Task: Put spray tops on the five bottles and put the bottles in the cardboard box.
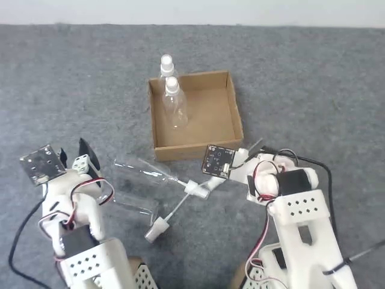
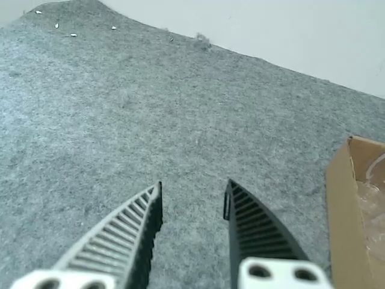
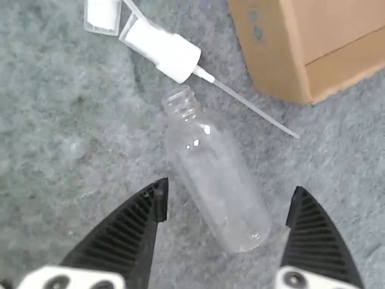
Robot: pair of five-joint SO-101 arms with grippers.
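**Right gripper spread over an uncapped bottle**

The right gripper is released. Its jaws stand wide apart on either side of a clear bottle and grip nothing. That bottle lies on the grey carpet, long axis from lower right to upper left. Its bare threaded neck aims at a white spray top, whose thin tube trails past the box corner.

The left gripper is partly open and empty above bare carpet.

In the high view, a loose top lies bottom centre. A lower bottle lies flat left of centre. Above it an upper bottle, uncapped, points its neck lower right toward another top.

Farther up, a capped bottle lies in the box's left half, cap toward the upper edge. A far bottle, also capped, is in the box's far left corner.
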